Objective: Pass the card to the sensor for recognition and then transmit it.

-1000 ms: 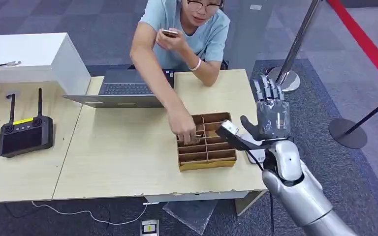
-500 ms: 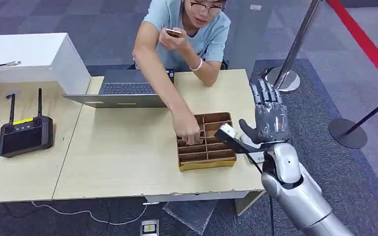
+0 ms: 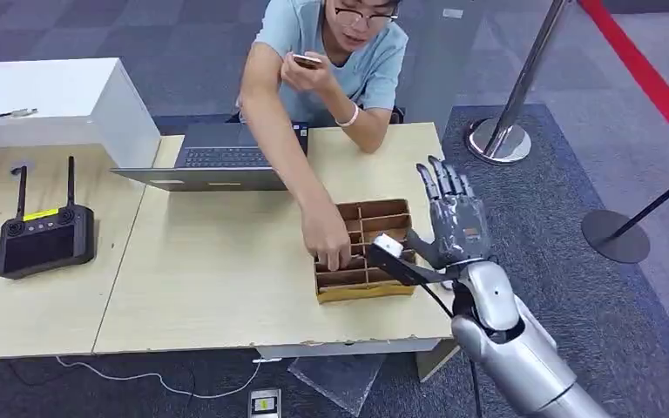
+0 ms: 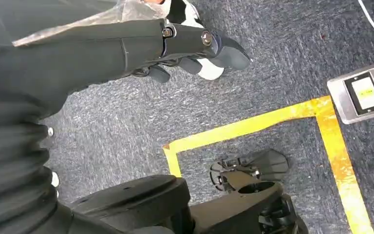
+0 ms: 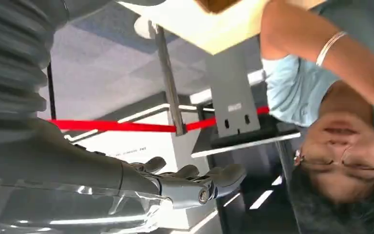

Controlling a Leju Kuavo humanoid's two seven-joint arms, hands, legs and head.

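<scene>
A brown cardboard box [image 3: 394, 288] split into several compartments sits on the pale table [image 3: 218, 279]. A person's hand [image 3: 327, 240] reaches down into its left compartments; I cannot make out a card there. My right hand [image 3: 451, 219] is raised at the box's right edge, fingers spread and pointing up, holding nothing. The right wrist view shows the same spread fingers [image 5: 190, 185] with nothing in them. In the left wrist view my left hand [image 4: 185, 48] hangs over grey carpet with nothing in it.
A laptop [image 3: 218, 157] lies at the table's far edge before the seated person, who holds a phone [image 3: 306, 61]. A black controller [image 3: 43, 239] rests on the left table beside a white box [image 3: 52, 100]. Stanchion bases [image 3: 498, 139] stand on the right.
My right hand has moved left and a little lower, from beside the table's right edge to the box's right side. The person's hand has shifted toward the box's nearer compartments.
</scene>
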